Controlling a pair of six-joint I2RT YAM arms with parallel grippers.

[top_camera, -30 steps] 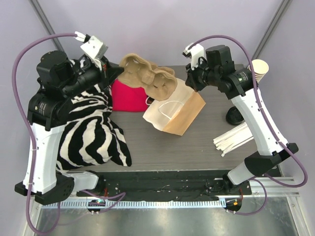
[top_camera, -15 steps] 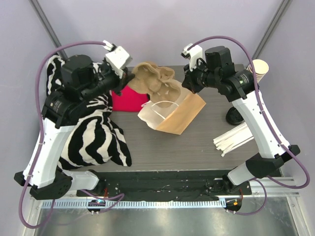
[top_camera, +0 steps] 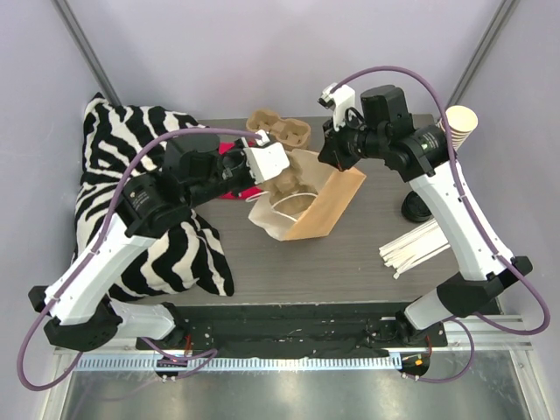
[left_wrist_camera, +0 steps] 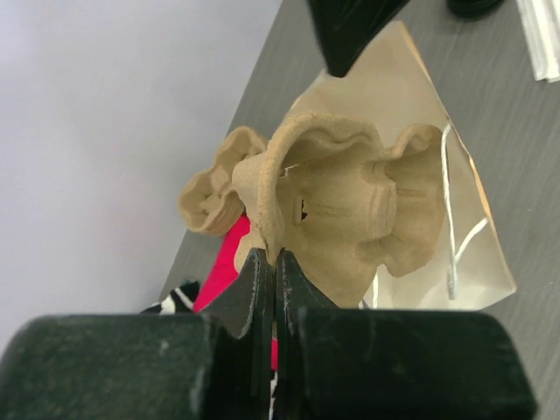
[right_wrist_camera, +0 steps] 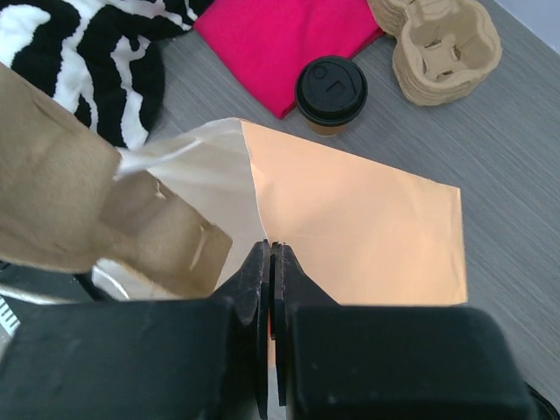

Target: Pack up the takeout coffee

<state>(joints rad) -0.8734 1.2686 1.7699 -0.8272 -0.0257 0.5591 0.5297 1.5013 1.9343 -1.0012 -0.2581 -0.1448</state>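
Takeout coffee, a small tan paper cup with a black plastic lid (right_wrist_camera: 331,92), stands near the far edge of the grey table (right_wrist_camera: 516,175), just beside a pink cloth (right_wrist_camera: 280,44) and stacked pulp carriers (right_wrist_camera: 442,44). My left gripper (left_wrist_camera: 271,260) pinches a moulded brown pulp cup carrier (left_wrist_camera: 350,210) by its rim at the mouth of the brown paper bag (right_wrist_camera: 350,236). My right gripper (right_wrist_camera: 269,249) pinches that bag's edge.

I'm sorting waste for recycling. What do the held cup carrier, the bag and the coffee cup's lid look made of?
Held cup carrier: moulded paper pulp, matte and fibrous, with soft wavy edges. The bag: probably kraft paper, smooth tan outside, pale inside, crisp folds. The coffee lid: seemingly plastic, black with a slight sheen and embossed detail.
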